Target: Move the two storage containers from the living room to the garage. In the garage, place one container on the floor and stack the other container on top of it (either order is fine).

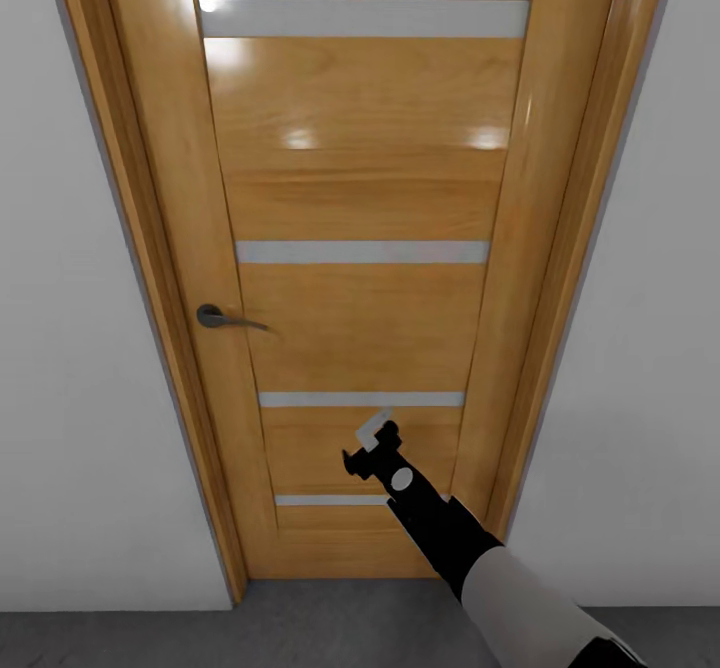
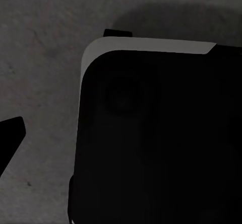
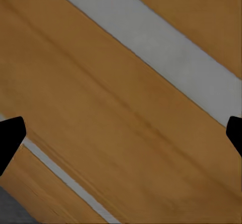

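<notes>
From the head view, a closed light-wood door (image 1: 360,248) with pale horizontal slats and a dark lever handle (image 1: 225,319) stands between white walls (image 1: 70,348), with a strip of dark grey floor (image 1: 300,638) at its foot; the right gripper (image 1: 372,440) reaches up close to the lower panels — neither storage container can be seen. The left wrist view looks down on mottled grey concrete and a black, grey-edged part of the robot's body (image 2: 161,133), one dark fingertip (image 2: 10,136) at the edge, so I cannot tell how those jaws stand. The right wrist view faces the door's wood and slats, its two fingertips (image 3: 9,136) set wide apart — empty.
</notes>
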Robot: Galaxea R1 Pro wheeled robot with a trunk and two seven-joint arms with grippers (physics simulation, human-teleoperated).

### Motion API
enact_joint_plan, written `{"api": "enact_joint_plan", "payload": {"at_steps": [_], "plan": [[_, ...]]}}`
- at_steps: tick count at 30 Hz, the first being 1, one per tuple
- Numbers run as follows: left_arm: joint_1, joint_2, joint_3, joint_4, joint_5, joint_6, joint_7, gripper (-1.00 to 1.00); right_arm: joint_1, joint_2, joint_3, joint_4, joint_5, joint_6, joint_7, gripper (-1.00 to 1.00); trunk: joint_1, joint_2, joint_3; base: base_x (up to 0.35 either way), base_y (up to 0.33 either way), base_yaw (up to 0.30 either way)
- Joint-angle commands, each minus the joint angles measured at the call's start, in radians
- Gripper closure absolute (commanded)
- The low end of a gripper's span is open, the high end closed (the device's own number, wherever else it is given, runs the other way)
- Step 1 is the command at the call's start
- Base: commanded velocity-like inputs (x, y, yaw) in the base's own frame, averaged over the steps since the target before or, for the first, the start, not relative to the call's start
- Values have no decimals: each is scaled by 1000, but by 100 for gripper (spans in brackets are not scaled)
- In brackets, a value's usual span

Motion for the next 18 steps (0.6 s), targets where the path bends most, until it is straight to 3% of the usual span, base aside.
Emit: {"api": "enact_joint_plan", "payload": {"at_steps": [1,3,4,5,9,13,18], "plan": [[0,0,0,-1,9,-2,0,-100,-1,0,7,-2,11,3,3,-100,0,-1,-1,2,-2,0],[0,0,0,-1,9,-2,0,-100,-6,0,19,-2,11,-6,10,-100,0,-1,-1,1,-1,0],[0,0,0,-1,9,-2,0,-100,-43,0,25,4,6,-8,13,-100,0,-1,-1,0,0,0],[0,0,0,-1,9,-2,0,-100,-146,0,27,47,-2,-4,12,-100,0,-1,-1,0,0,0],[0,0,-1,-1,9,-2,0,-100,-231,0,27,105,-37,-8,-1,-100,0,-1,-1,4,0,0],[0,1,-1,-1,9,-2,0,-100,-256,0,27,116,-72,-9,-7,-100,0,-1,-1,91,0,0],[0,1,-2,-1,9,-2,-1,-100,-259,0,30,118,-79,-64,6,-100,0,-1,-1,211,0,0]]}}
